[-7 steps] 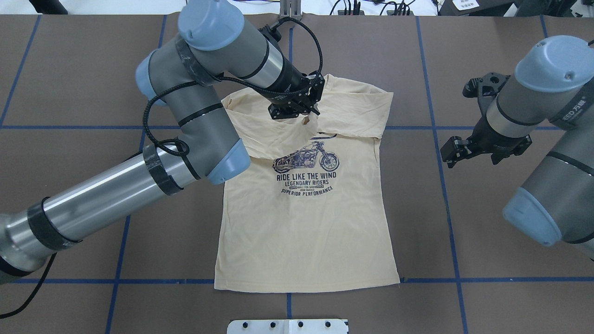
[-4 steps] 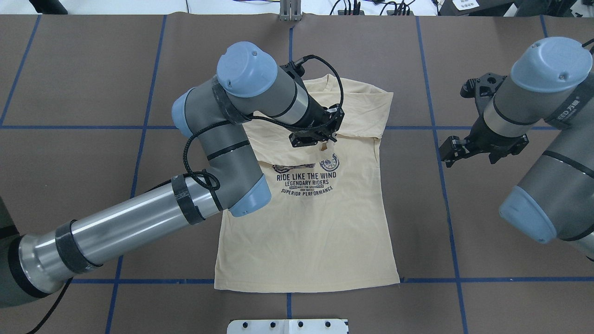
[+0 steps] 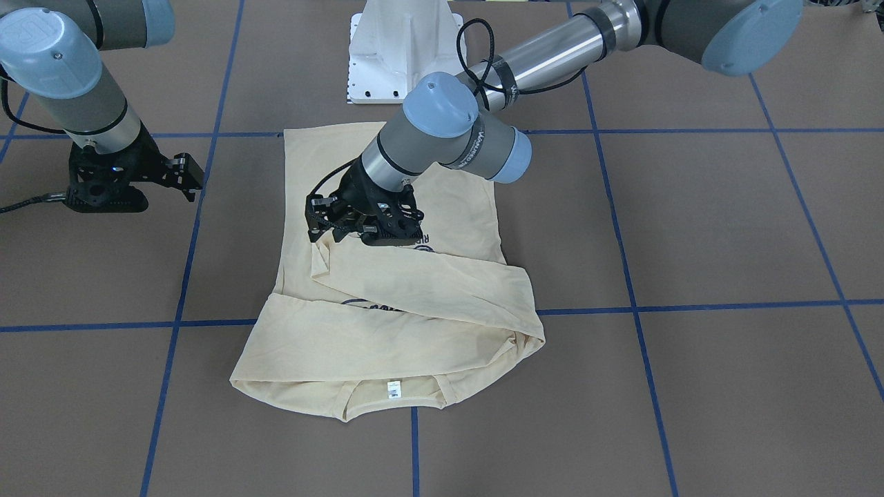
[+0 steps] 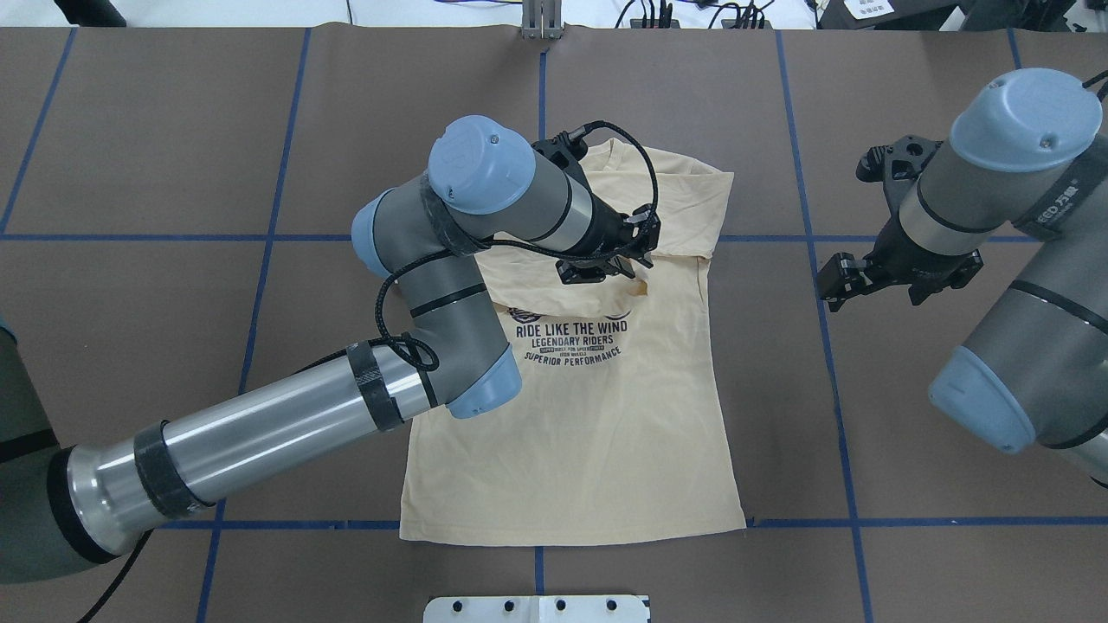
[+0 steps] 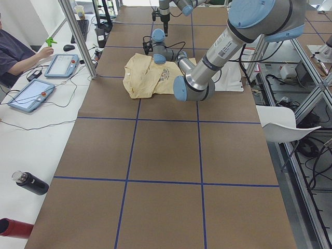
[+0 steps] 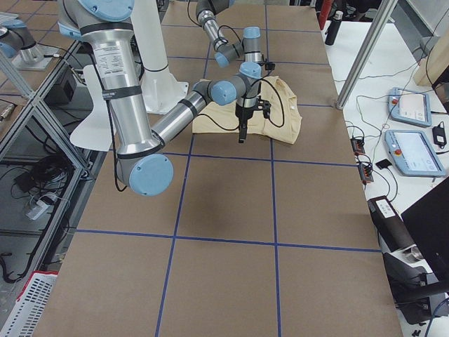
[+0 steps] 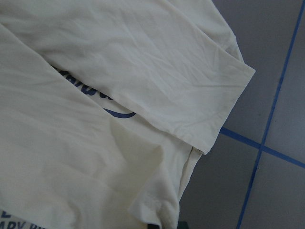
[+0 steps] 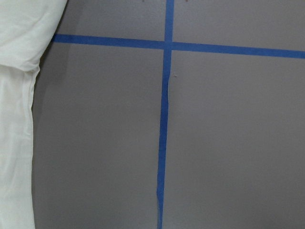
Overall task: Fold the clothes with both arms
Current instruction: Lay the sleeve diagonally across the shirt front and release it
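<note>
The left claw [image 3: 324,226], just beside the print [image 4: 571,339], is letting go of the sleeve [image 3: 428,279]. The shirt [image 4: 571,450] lies flat around the print. We should lay the sleeve straight across, unwrinkled. We cannot tell whether the right claw [image 4: 841,281], well apart from the print, is open or closed.

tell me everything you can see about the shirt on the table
The shirt is pale cream-yellow, thin, lying flat print side up on the brown table, hem toward the robot. Its dark navy print reads "RIDE LIKE THE WIND"; both long sleeves are folded across the chest, covering the graphic above. A small white neck label shows at the collar. The left gripper is opening and letting go of one sleeve end.
</note>
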You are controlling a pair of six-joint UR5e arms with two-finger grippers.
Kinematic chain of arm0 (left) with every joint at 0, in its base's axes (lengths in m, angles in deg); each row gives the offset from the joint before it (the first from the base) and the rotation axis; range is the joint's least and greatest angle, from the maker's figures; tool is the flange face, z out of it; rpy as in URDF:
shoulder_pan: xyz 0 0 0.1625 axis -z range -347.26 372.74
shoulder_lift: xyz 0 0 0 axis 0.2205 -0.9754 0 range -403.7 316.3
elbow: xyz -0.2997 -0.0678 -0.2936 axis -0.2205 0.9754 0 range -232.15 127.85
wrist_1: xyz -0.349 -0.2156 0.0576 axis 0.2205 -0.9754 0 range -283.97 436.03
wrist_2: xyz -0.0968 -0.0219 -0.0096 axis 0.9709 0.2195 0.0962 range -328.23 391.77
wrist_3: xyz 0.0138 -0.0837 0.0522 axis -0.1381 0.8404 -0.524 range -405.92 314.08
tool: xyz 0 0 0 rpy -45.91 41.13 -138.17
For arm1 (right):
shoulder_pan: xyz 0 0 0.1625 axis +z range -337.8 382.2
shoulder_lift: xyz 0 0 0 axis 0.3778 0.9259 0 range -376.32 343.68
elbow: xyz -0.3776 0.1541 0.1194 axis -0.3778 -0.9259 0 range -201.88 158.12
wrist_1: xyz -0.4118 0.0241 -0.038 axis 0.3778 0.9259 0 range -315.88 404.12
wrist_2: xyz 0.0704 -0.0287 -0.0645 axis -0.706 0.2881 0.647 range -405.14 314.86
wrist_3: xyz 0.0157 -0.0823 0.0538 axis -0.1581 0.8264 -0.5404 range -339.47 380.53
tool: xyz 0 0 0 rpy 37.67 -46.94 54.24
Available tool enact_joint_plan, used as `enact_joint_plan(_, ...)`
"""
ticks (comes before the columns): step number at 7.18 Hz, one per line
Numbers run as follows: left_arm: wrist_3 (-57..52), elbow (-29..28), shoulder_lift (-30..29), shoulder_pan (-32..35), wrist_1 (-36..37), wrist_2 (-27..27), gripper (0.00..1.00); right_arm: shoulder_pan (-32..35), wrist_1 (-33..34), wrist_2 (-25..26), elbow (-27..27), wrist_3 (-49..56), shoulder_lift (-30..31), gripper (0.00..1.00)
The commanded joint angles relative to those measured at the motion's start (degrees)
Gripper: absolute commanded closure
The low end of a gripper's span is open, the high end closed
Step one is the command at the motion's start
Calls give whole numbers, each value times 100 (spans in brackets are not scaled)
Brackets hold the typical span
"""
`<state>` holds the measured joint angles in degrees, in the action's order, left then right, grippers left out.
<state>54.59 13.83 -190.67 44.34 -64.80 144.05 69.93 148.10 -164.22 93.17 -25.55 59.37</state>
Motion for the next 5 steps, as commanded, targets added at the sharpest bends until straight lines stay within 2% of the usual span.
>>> enact_joint_plan(1, -40, 2, 10, -23, -358, -92, 0, 0, 0, -1, 0, -42, -97, 0)
enact_joint_plan(2, -67, 46, 80, -14, -306, -57, 0, -26, -18, -1, 0, -51, -98, 0)
enact_joint_plan(3, -67, 429, 412, -5, -271, -57, 0, -105, -401, -88, -18, -103, -89, 0)
enact_joint_plan(5, -102, 1789, 1290, 21, 656, 187, 0, -647, -1514, -63, -88, -1230, -89, 0)
